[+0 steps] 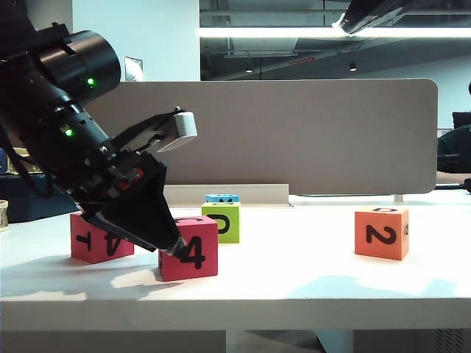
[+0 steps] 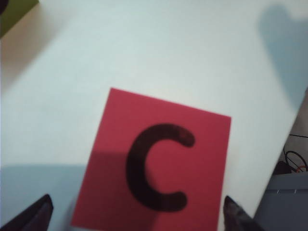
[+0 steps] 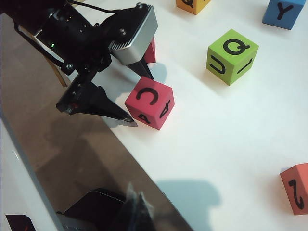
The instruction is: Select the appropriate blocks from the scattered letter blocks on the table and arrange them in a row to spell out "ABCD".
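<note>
The pink-red C block sits upright near the table's front edge, C up, 4 facing front. The pink-red T block lies just behind it toward the left edge. The orange 2 block stands well apart toward the right edge.

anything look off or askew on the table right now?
Nothing damaged or toppled. The pink-red C block sits flat near the table front edge, left tool open astride it. Right tool shut, away from the blocks. Green block upright.
</note>
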`<state>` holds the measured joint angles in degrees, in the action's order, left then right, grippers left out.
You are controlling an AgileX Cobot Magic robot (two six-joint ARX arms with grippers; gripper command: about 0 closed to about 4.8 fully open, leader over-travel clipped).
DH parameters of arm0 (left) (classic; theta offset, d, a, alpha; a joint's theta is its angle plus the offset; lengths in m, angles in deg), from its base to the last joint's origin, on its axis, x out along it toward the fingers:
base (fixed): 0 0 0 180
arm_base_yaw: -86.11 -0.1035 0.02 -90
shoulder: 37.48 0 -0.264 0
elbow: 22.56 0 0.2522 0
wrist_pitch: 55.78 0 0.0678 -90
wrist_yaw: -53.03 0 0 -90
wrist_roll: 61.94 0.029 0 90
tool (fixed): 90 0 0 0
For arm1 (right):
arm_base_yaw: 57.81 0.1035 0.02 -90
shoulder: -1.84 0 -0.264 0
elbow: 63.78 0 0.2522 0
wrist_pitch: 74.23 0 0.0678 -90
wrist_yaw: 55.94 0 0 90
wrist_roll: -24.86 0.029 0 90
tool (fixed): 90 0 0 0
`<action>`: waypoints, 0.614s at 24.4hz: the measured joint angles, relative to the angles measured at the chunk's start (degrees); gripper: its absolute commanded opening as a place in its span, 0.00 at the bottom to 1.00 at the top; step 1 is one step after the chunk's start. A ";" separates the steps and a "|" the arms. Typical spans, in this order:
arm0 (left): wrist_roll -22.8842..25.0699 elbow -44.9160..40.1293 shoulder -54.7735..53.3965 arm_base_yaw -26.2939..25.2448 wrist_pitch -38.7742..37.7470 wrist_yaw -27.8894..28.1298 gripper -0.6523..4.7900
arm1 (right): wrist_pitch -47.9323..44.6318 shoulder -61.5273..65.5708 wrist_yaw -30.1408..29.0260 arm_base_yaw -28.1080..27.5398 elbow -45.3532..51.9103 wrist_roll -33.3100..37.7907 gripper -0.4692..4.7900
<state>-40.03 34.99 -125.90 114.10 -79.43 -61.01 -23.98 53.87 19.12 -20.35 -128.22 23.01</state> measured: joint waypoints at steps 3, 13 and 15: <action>0.15 0.00 -0.42 0.52 1.88 -0.13 1.00 | 0.00 0.00 -0.02 0.00 0.00 0.00 0.09; 0.28 0.46 -3.39 4.98 5.40 1.55 1.00 | 0.00 0.02 -0.02 0.00 0.00 0.00 0.09; 0.24 0.46 -3.93 4.98 5.35 2.36 0.96 | 0.00 0.02 -0.04 0.00 0.00 0.00 0.09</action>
<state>-39.79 35.45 -129.83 119.08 -74.08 -58.65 -23.98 53.89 19.07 -20.35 -128.22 23.01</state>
